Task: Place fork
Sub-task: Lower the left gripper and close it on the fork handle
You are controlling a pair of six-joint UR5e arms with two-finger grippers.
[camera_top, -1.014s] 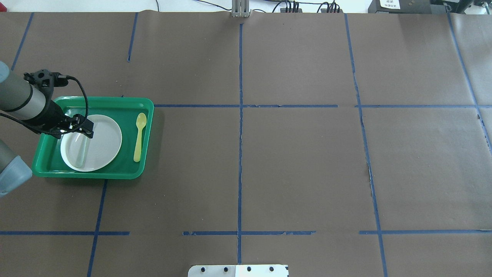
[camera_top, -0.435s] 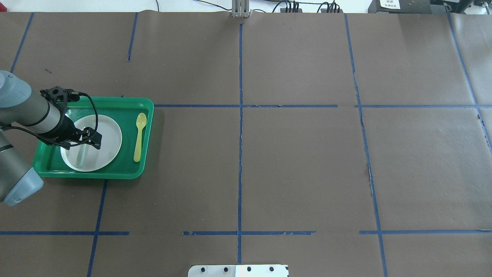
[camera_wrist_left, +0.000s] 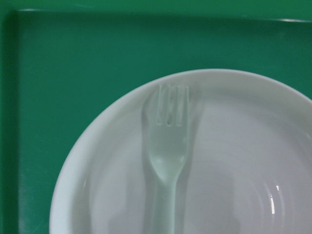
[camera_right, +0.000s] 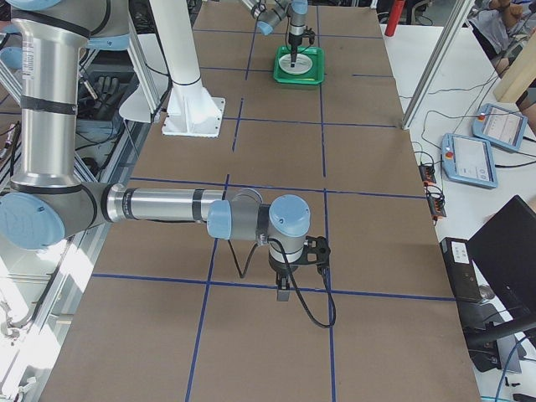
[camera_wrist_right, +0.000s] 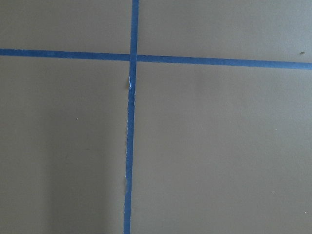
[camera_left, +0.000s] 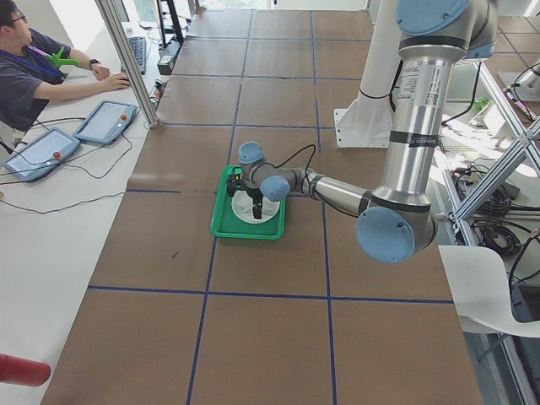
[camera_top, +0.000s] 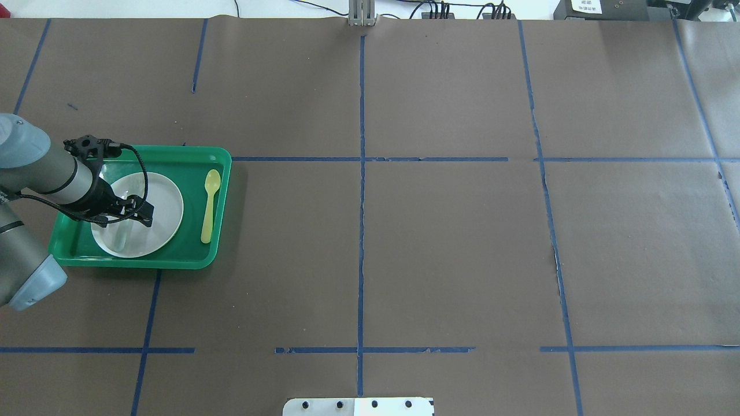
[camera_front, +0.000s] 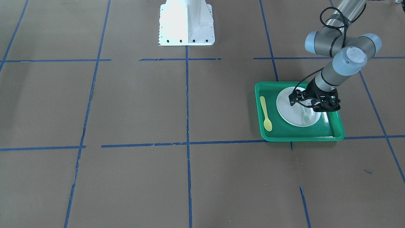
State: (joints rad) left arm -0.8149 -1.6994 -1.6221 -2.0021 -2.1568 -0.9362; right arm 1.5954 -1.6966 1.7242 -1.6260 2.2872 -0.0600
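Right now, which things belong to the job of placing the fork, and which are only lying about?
Belong to the job: the fork, lying on the white plate; the left gripper, over it.
Only lying about: the yellow spoon, beside the plate in the green tray; the right gripper, far off over the table.

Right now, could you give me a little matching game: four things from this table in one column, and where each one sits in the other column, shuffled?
Things:
1. fork
2. yellow spoon
3. white plate
4. green tray

Places:
A. directly on the brown table paper
B. on the tray floor, beside the plate
C. lying on the plate
D. inside the tray, carrying one utensil

Pairs: 1-C, 2-B, 3-D, 4-A
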